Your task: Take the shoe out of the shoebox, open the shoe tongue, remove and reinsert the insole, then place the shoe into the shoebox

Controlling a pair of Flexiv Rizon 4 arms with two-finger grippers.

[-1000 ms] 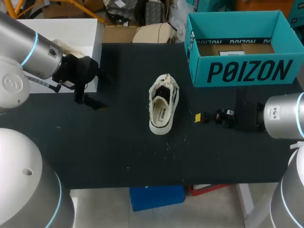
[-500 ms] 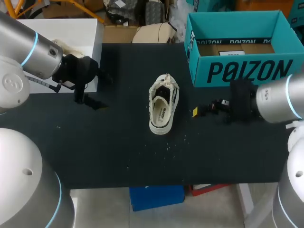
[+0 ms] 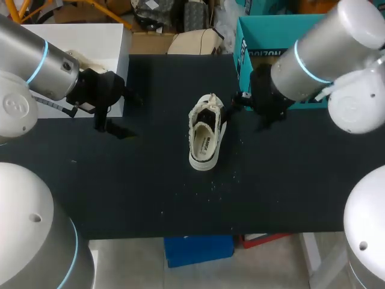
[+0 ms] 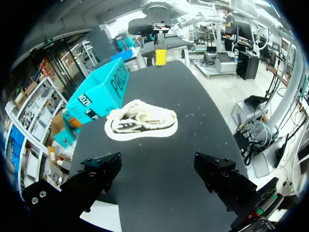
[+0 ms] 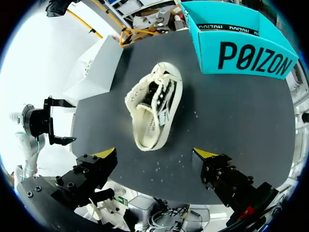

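My right gripper (image 5: 155, 154) has swung in from over the right part of the table to beside the shoe (image 3: 205, 132).
Its fingers gape wide; my left gripper (image 4: 158, 164) stays put, fingers likewise apart.

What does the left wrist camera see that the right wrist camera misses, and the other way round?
Only the left wrist view faces the right tool, beyond the shoe. Only the right wrist view faces the left tool, open, and looks down into the shoe. Both show the shoe on the black table, apart from the teal shoebox.
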